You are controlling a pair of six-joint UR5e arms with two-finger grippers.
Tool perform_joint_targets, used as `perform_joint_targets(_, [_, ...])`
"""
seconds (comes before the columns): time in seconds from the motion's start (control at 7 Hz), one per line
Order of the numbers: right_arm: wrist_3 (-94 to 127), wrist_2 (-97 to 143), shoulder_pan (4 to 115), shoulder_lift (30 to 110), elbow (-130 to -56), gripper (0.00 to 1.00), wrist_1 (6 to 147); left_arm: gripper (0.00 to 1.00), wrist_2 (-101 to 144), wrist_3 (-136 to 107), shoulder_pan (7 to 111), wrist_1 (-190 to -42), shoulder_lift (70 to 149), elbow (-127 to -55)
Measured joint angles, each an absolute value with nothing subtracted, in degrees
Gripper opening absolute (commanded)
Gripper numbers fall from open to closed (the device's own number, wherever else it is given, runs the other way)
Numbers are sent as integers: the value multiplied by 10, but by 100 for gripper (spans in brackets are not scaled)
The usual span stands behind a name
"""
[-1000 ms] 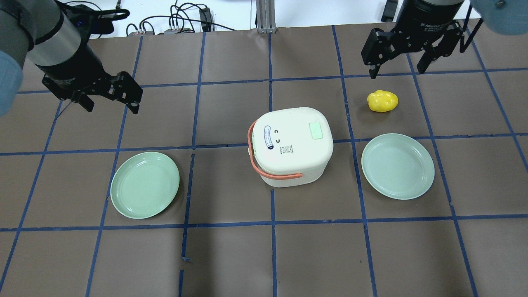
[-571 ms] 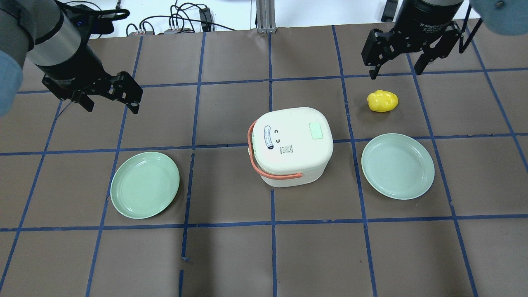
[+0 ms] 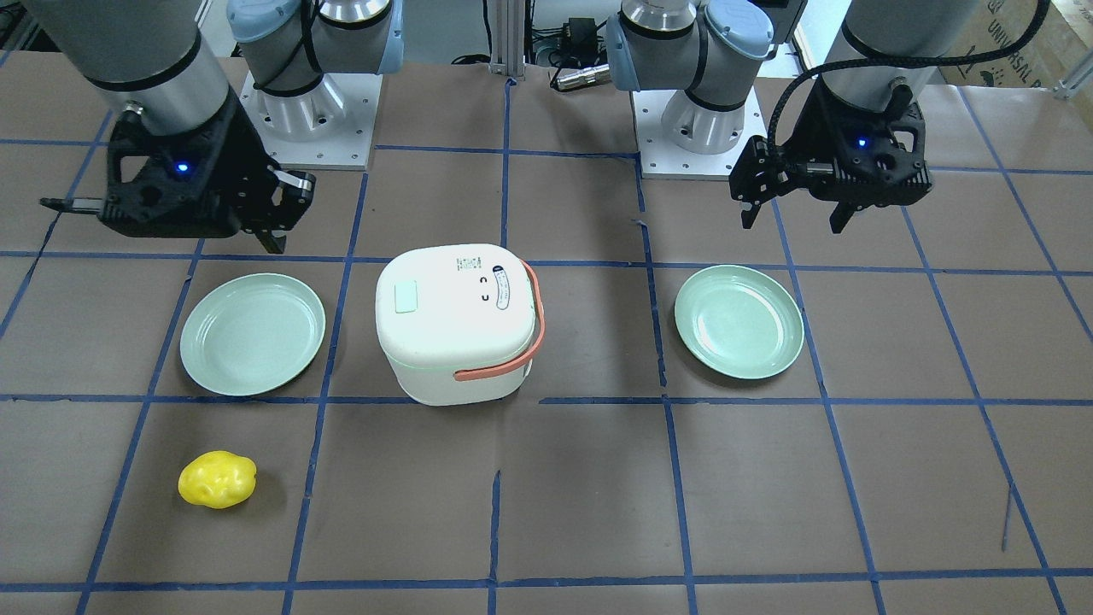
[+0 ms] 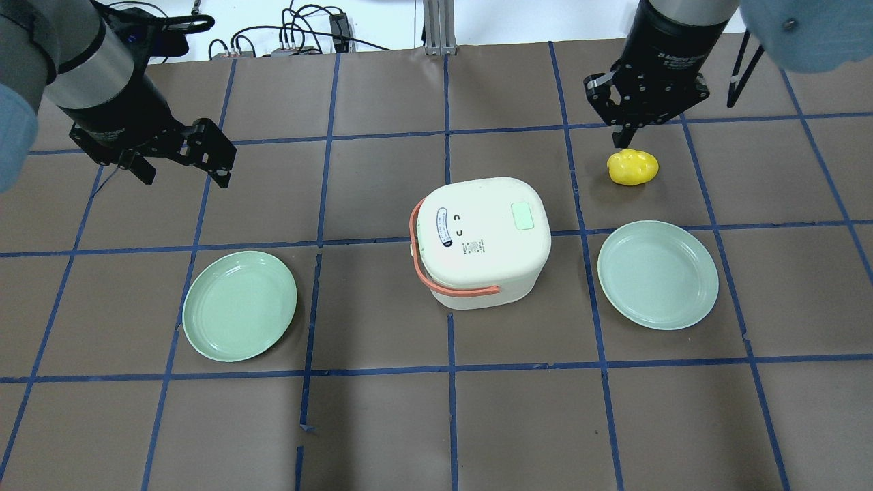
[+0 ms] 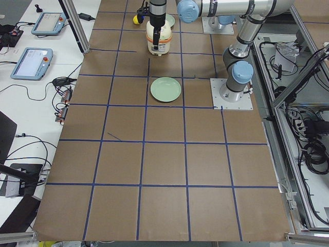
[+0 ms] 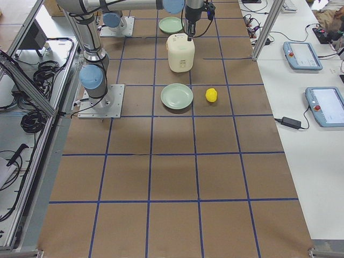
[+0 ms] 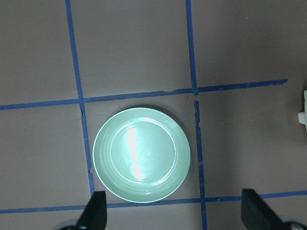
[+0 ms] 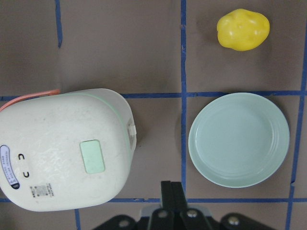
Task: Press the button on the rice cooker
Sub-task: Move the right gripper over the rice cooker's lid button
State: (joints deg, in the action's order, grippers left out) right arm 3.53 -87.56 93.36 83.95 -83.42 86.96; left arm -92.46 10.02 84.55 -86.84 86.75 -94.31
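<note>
The cream rice cooker (image 4: 481, 239) with an orange handle stands at the table's middle, lid closed. Its pale green button (image 4: 524, 216) sits on the lid's right side and also shows in the right wrist view (image 8: 92, 155) and the front view (image 3: 405, 297). My right gripper (image 4: 620, 135) is nearly shut and empty, high above the table beyond the cooker's right side, near a yellow potato-like object (image 4: 633, 167); its fingers (image 8: 171, 191) are close together. My left gripper (image 4: 184, 179) is open and empty, far left of the cooker, above a green plate (image 7: 141, 154).
A green plate (image 4: 239, 305) lies left of the cooker and another green plate (image 4: 657, 274) lies right of it. The yellow object lies just behind the right plate. Blue tape lines grid the brown table.
My right gripper has gone from open to nearly shut and shifted slightly left. The left arm and the cooker have not moved.
</note>
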Motion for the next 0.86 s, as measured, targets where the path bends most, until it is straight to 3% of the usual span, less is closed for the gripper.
perform_joint_targets(0.86, [84, -876, 1000, 804, -922, 4, 999, 100, -925, 100, 845, -868, 867, -943])
